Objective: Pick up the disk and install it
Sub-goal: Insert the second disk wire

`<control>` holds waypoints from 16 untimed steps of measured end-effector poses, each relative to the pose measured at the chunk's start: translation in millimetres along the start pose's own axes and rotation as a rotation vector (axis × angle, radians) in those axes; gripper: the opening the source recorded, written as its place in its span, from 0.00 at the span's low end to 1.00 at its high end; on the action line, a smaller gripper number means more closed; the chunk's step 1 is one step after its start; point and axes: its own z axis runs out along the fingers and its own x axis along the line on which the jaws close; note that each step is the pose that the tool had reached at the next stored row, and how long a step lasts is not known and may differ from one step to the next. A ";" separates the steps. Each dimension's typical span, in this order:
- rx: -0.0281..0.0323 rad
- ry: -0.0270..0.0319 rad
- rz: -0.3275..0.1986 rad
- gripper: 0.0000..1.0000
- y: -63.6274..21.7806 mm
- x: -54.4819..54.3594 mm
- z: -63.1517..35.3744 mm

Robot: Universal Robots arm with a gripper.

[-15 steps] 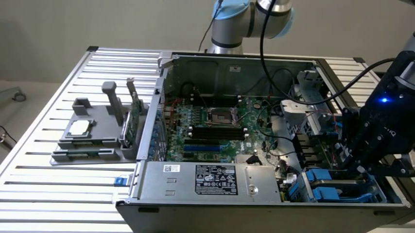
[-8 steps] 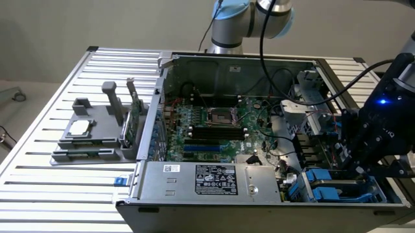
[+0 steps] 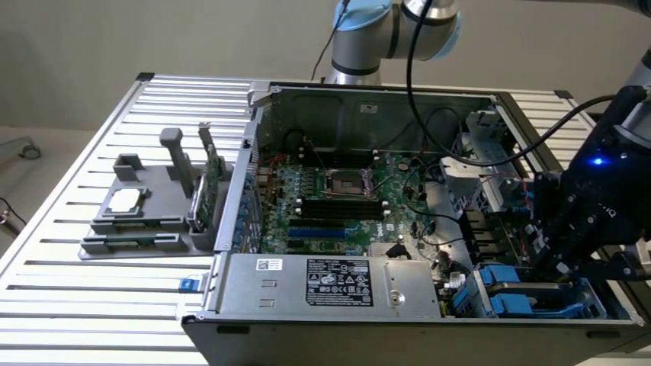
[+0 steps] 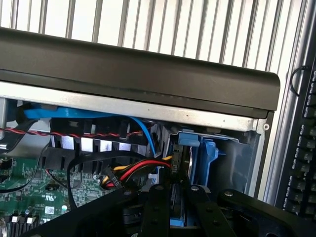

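Disk (image 4: 178,163) stands on edge directly between the end effector's (image 4: 174,197) fingers, its long axis running down into the blue drive bay (image 4: 210,153) at the computer case's (image 3: 305,324) corner on the exterior view's right. The fingers are nearly closed, pinching the disk's thin edge. From the wrist, the grip and bay mouth are plain; the exterior view gives the bay's (image 3: 529,297) place in the case on the tabletop (image 3: 102,290).

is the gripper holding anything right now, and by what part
Yes. The gripper is shut on the disk, clamping its upper edge while it stands on edge in the blue drive bay.
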 end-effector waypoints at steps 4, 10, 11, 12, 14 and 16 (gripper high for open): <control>0.0001 -0.0002 0.000 0.18 -0.7 0.1 0.1; 0.0002 -0.0001 0.000 0.18 -0.8 0.1 0.1; 0.0003 -0.0002 0.000 0.18 -0.8 0.1 0.1; 0.0004 -0.0002 0.000 0.18 -0.8 0.1 0.1; 0.0007 -0.0001 0.000 0.18 -0.8 0.1 0.1; 0.0009 -0.0001 0.000 0.18 -0.8 0.1 0.1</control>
